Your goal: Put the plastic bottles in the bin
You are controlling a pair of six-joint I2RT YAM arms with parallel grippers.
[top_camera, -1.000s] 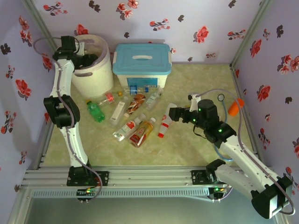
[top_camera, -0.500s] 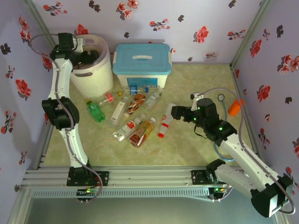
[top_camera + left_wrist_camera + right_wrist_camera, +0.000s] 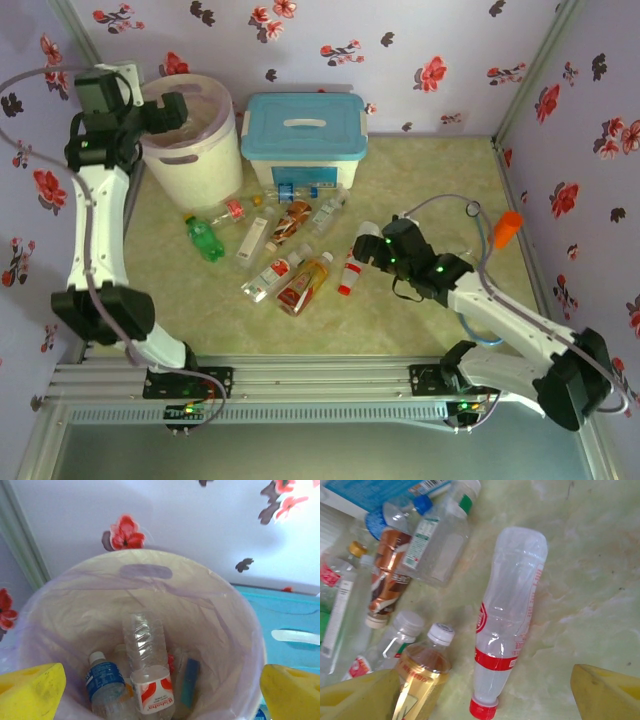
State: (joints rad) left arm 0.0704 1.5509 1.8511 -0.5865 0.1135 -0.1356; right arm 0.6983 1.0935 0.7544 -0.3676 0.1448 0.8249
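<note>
Bottles [image 3: 144, 652] (at least two) in bin [image 3: 75, 605]

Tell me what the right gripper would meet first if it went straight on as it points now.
Probably the clear red-capped bottle lying on the table, centred between the fingers of the open right gripper in its wrist view. Its height above the bottle is unclear.

Soft, even light fills the overhead view; the scattered clear plastic bottles [image 3: 253, 240] cast only faint shadows on the pale green marbled tabletop [image 3: 430, 180]. The left wrist view is washed out at upper right, where the flower-printed lilac wall [image 3: 210, 525] nearly blows out; the yellow fingertips [image 3: 30, 690] in its lower corners are blurred. In the right wrist view the red-capped clear bottle [image 3: 507, 615] is sharp, with mild glare, perhaps from overhead.
</note>
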